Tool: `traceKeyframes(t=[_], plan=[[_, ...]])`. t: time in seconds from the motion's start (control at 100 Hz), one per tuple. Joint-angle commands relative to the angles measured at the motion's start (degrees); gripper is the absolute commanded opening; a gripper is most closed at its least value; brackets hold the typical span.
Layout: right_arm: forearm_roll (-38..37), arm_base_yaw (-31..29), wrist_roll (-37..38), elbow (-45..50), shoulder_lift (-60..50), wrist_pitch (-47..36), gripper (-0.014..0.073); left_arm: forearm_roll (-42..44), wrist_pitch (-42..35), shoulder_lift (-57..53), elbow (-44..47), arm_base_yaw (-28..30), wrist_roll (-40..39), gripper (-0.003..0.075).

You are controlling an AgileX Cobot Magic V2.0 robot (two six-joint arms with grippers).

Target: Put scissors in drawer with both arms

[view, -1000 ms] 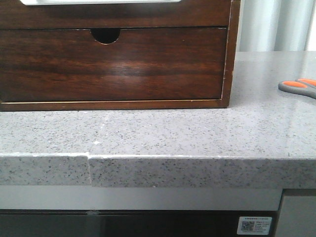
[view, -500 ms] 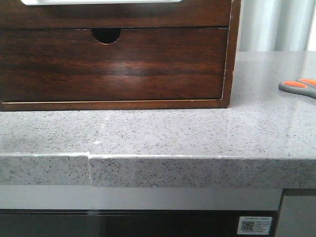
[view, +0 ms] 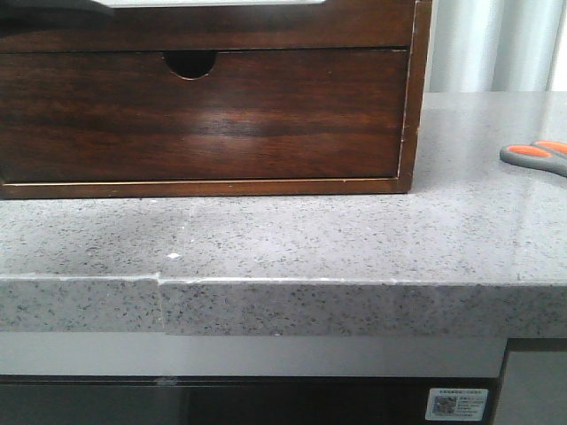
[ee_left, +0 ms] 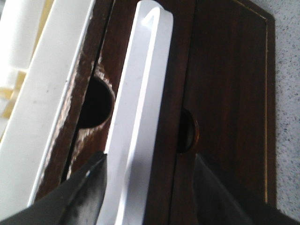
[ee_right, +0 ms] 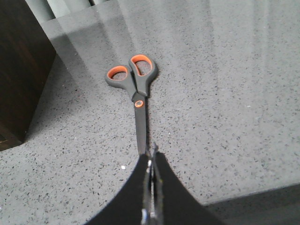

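Right tool (ee_right: 151, 161), fingers pinched together, hung just behind the scissors (ee_right: 136, 89), whose blades pointed lengthwise back at it, handles away.

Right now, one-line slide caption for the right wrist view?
Right gripper shut just short of the blade tips of the scissors lying flat on the speckled counter.
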Motion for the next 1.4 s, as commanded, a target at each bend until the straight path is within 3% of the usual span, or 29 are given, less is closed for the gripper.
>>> traceKeyframes(t=[0.0, 0.17, 0.52, 1.02, 1.39], plan=[[0.05, 0.1, -0.34, -1.52, 0.91, -4.65, -0.0061, -0.71, -1.93, 1.03, -3.2, -0.59, -0.1, 0.0377], [0.05, 0.1, -0.34, -1.52, 0.91, -4.65, -0.0061, 0.21, -1.56, 3.67, -4.5, -0.59, -0.1, 0.0335], [0.05, 0.1, -0.34, -1.52, 0.91, -4.65, -0.0061, 0.0, -0.68, 4.22, -4.5, -0.59, -0.22, -0.002], [0.05, 0.1, -0.34, -1.52, 0.91, -4.65, -0.0061, -0.03, -0.31, 0.76, -4.5, -4.61, -0.69, -0.0018], [0.05, 0.1, -0.34, -1.52, 0.91, -4.65, -0.0061, -0.12, -1.13, -4.96, 0.43, -5.73, -0.69, -0.0018]])
